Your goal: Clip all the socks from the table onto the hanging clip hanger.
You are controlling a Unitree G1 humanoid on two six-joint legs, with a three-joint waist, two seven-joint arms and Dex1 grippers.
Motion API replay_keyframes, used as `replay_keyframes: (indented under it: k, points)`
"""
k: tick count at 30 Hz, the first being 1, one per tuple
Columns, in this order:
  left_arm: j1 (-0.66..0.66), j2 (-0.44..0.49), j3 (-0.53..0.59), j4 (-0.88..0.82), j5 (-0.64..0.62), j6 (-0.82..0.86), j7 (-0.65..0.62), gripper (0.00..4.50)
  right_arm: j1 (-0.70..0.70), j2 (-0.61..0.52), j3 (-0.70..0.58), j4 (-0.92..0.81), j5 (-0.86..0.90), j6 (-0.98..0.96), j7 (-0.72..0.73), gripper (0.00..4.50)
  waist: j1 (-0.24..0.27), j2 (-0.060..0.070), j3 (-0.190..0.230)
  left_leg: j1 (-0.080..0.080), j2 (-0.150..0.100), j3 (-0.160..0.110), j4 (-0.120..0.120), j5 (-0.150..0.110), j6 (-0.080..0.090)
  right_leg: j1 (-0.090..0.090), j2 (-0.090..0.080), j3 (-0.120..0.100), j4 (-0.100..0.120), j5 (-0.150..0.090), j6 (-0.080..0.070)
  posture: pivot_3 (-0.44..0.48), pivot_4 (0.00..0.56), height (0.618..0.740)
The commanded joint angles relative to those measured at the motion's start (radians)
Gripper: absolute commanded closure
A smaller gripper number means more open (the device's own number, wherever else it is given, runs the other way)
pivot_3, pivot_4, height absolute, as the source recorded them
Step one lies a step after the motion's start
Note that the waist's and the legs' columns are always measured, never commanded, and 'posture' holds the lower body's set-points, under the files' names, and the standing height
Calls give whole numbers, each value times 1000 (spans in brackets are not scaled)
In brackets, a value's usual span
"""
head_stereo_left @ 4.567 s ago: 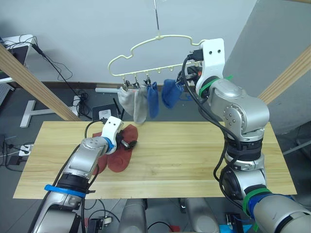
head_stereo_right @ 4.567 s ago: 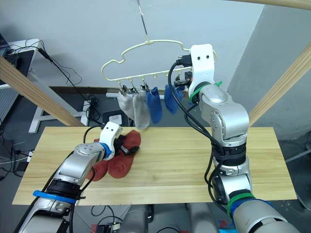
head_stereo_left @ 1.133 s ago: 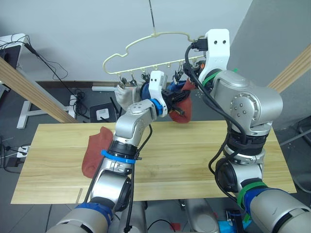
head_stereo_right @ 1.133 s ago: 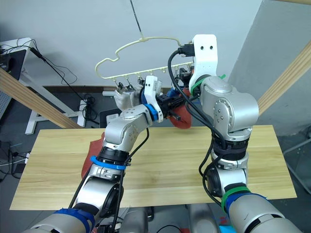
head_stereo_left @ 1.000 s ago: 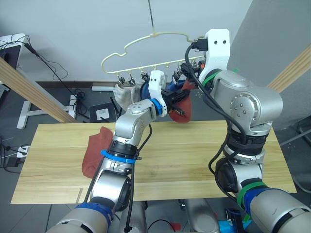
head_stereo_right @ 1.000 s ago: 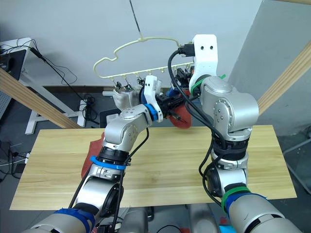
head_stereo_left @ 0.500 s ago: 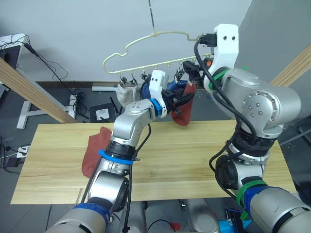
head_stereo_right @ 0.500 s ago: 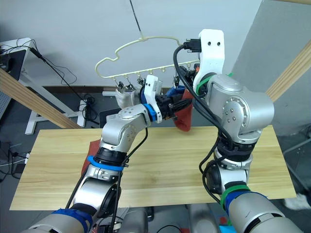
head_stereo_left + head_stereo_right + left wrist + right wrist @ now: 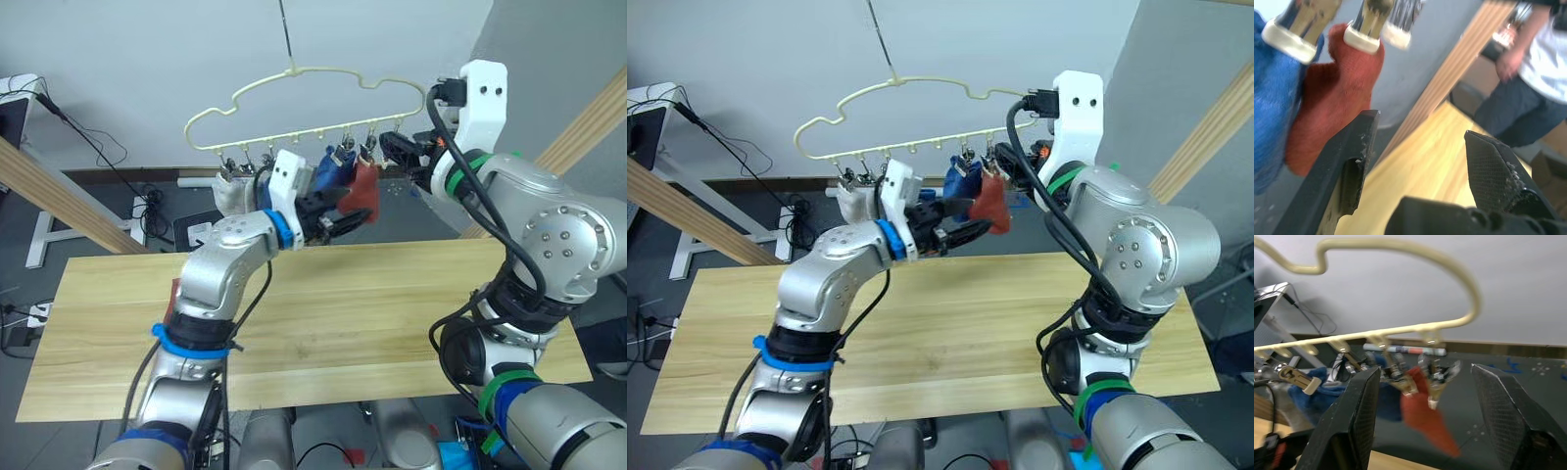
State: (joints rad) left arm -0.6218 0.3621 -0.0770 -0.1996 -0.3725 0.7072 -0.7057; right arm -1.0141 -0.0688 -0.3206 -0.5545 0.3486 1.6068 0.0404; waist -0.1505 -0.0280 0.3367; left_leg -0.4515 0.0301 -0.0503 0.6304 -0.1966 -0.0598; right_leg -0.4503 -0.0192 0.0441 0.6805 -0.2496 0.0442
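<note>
The pale yellow clip hanger (image 9: 294,80) hangs above the table's (image 9: 411,294) far edge. From its clips hang light grey socks (image 9: 230,191), blue socks (image 9: 328,168) and a rust-red sock (image 9: 363,189). My left gripper (image 9: 343,217) is open just below and left of the rust-red sock (image 9: 1327,112), with nothing between its fingers. My right gripper (image 9: 397,152) is open beside the hanger's right end, facing the clipped rust-red sock (image 9: 1425,418) without touching it. Another rust-red sock (image 9: 173,297) lies on the table, mostly hidden behind my left arm.
Thick wooden poles slant at the left (image 9: 59,196) and right (image 9: 588,122) of the table. A person (image 9: 1542,58) stands beyond the table's end. Cables and a desk leg lie on the floor behind.
My left gripper has opened and let go of the rust-red sock, which now hangs from a clip. The left gripper has drawn back. The camera has shifted.
</note>
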Motion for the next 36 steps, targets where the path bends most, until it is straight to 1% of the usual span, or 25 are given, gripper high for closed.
replay_keyframes:
  k: [1, 2, 4, 8, 9, 10, 12, 14, 17, 19, 21, 23, 25, 26, 30, 33, 36]
  points:
    - [34, 73, 65, -121, -60, 33, -29, 1309, 7, -62, 43, -72, 35, 8, -4, 1425, -5, 0, 0, 0, 0, 0, 0, 0, 0, 0, 0, 0, 0, 0, 0, -282, 321, 740]
    - [56, 110, 100, -153, -85, 46, -43, 1309, 16, -92, 68, -96, 34, 8, 3, 1425, -8, 0, 0, 0, 0, 0, 0, 0, 0, 0, 0, 0, 0, 0, 0, -282, 318, 740]
    - [81, 152, 144, -190, -125, 55, -56, 1309, 38, -128, 103, -131, 36, 8, 12, 1425, -15, 0, 0, 0, 0, 0, 0, 0, 0, 0, 0, 0, 0, 0, 0, -278, 316, 740]
    - [107, 187, 204, -218, -182, 64, -50, 1309, 100, -136, 140, -184, 42, 8, 26, 1425, -14, 0, 0, 0, 0, 0, 0, 0, 0, 0, 0, 0, 0, 0, 0, -276, 315, 740]
    - [123, 199, 231, -231, -198, 62, -53, 1309, 137, -156, 170, -204, 38, -17, 30, 1425, -14, 0, 0, 0, 0, 0, 0, 0, 0, 0, 0, 0, -1, 0, 0, -270, 313, 740]
    - [150, 215, 282, -254, -220, 61, -50, 1309, 186, -169, 191, -229, 32, -41, 32, 1425, -14, 0, 0, 0, 0, 0, 0, 0, 0, 0, 0, 0, -1, 0, 0, -258, 313, 740]
    - [184, 237, 341, -281, -252, 60, -41, 1309, 245, -183, 215, -258, 22, -75, 36, 1425, -14, 0, 0, 0, 0, 0, 0, 0, 0, 0, 0, 0, -1, 0, 0, -258, 313, 740]
    - [216, 258, 402, -294, -296, 70, -32, 1309, 278, -159, 208, -279, 24, -88, 35, 1425, -13, 0, 0, 0, 0, 0, 0, 0, 0, 0, 0, 0, -1, 0, 0, -250, 311, 740]
    - [244, 281, 474, -327, -402, 96, -39, 1309, 315, -113, 201, -290, 13, -114, 15, 1425, -13, 0, 0, 0, 1, 0, 0, 0, 0, 0, 0, 0, 0, 0, 0, -238, 304, 740]
    - [250, 294, 487, -340, -452, 117, -30, 1309, 334, -116, 206, -292, 6, -133, 14, 1425, -11, -1, -1, 1, 1, 0, 1, 0, 0, 0, 1, 0, 0, 0, 1, -230, 300, 740]
    - [261, 329, 500, -349, -475, 117, -43, 1309, 358, -106, 210, -295, 2, -149, 9, 1425, -6, -1, -1, 1, 0, 0, 1, 0, 0, 0, 0, 0, 0, 0, 1, -230, 300, 740]
    - [260, 388, 540, -351, -519, 122, -68, 1309, 393, -94, 210, -294, -12, -171, -3, 1425, -2, -2, -1, 1, 0, 0, 1, 0, 0, 0, 0, 0, 0, 0, 1, -217, 289, 740]
    - [261, 454, 592, -345, -602, 154, -105, 1309, 414, -89, 212, -285, -30, -191, -17, 1425, 3, -2, -2, 1, 0, 0, 1, 0, 0, 0, 0, 0, 0, 0, 1, -205, 281, 740]
    - [248, 475, 613, -334, -642, 166, -102, 1309, 417, -83, 211, -280, -37, -197, -22, 1425, 3, -2, -2, 0, 1, 0, 1, 1, -1, 0, 0, 0, 0, 0, 1, -197, 277, 740]
    - [190, 494, 645, -303, -738, 163, -51, 1309, 420, -69, 212, -265, -52, -222, -32, 1425, 11, -3, -3, 1, 1, 0, 1, 1, -1, 0, 0, -1, 0, 0, 1, -187, 266, 740]
    - [190, 513, 646, -304, -786, 179, -31, 1309, 404, -52, 216, -257, -70, -219, -46, 1425, 11, -3, -4, 1, 0, 0, 1, 1, -2, 0, 0, 0, 0, 0, 1, -186, 267, 740]
    - [169, 539, 655, -283, -874, 200, -14, 1309, 378, -29, 206, -244, -84, -217, -68, 1425, 12, -3, -4, 1, 0, -1, 1, 1, -2, 0, 0, -1, 0, 0, 0, -190, 273, 740]
